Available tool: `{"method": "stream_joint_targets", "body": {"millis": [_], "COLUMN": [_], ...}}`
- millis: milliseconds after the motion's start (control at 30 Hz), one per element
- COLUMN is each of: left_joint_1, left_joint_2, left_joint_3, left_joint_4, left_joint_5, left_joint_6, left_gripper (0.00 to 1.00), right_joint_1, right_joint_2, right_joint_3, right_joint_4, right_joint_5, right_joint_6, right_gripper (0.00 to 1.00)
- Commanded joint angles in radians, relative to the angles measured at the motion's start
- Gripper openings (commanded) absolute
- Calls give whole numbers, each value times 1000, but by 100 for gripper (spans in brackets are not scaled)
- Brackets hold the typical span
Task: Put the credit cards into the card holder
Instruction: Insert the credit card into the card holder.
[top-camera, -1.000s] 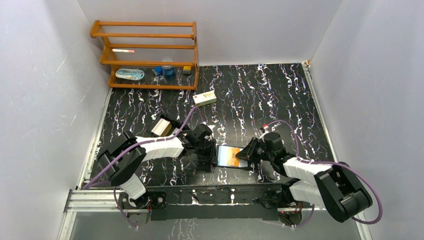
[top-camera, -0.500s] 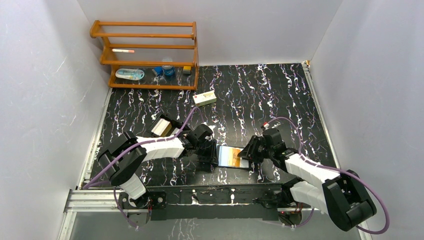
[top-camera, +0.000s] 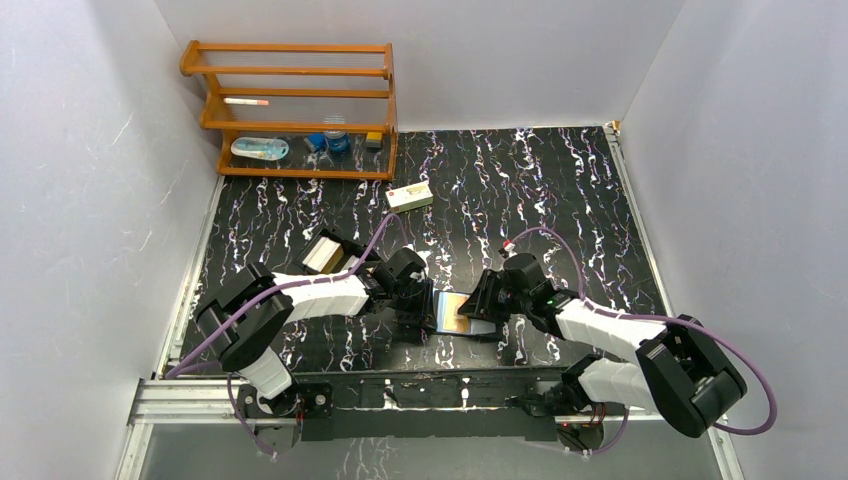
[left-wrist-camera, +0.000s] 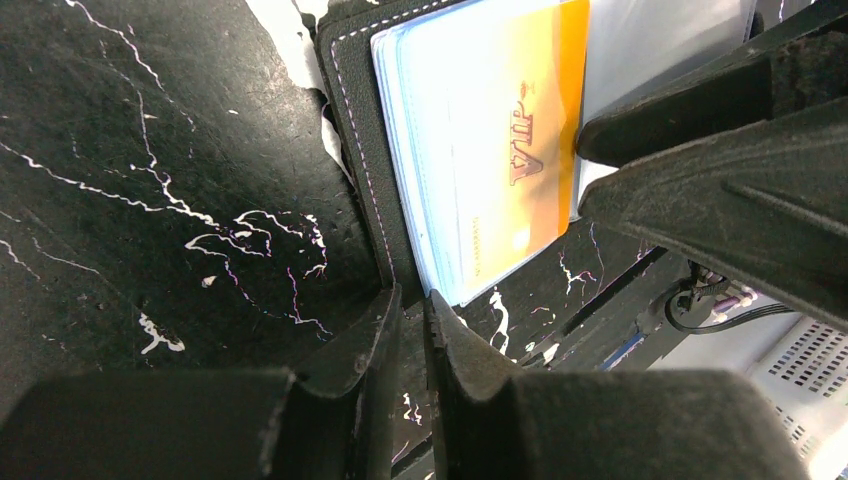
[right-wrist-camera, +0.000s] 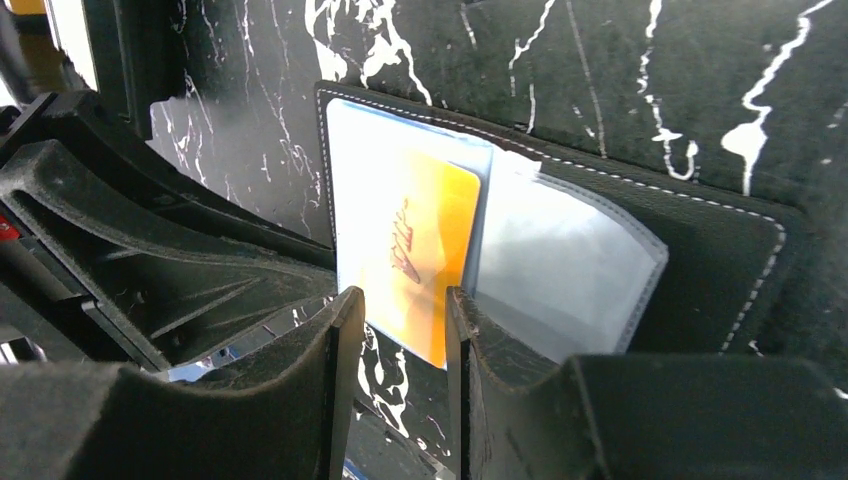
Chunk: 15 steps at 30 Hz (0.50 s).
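Note:
The black card holder (top-camera: 450, 322) lies open near the front edge, its clear blue-grey sleeves up (right-wrist-camera: 560, 270). An orange card printed "VIP" (left-wrist-camera: 510, 150) lies partly inside the left sleeve, its right edge sticking out (right-wrist-camera: 425, 250). My left gripper (left-wrist-camera: 412, 295) is shut on the black cover's edge (left-wrist-camera: 350, 120) at the holder's left side (top-camera: 418, 318). My right gripper (right-wrist-camera: 405, 300) is open, its jaws on either side of the card's protruding edge. One of its fingers (left-wrist-camera: 640, 130) touches the card's edge. A pale stack of cards (top-camera: 322, 254) sits in a black box behind my left arm.
A cream carton (top-camera: 410, 197) lies mid-table. A wooden rack (top-camera: 290, 110) with small items stands at the back left. The black hinged box (top-camera: 345, 248) is close behind my left arm. The metal front rail (top-camera: 400, 395) runs just below the holder.
My right gripper has moved left over the holder, and less of the orange card shows from above. My left gripper has stayed put.

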Motion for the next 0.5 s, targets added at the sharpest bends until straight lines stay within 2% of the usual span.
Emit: {"method": "stream_joint_targets", "body": {"millis": [0, 267, 467], "left_joint_1": [-30, -29, -30], "left_joint_2": [36, 35, 29], "left_joint_3": [-4, -14, -13], "left_joint_4": [-71, -76, -76], "left_joint_5": [8, -3, -7], "left_joint_6": [15, 17, 17], "left_gripper": [15, 15, 15], "right_joint_1": [17, 18, 18], "right_joint_2": [-10, -27, 22], "right_joint_3": [36, 49, 67], "right_joint_4": [62, -9, 35], "right_joint_5": [22, 116, 89], "right_joint_6": [-5, -14, -7], "right_gripper": [44, 48, 50]}}
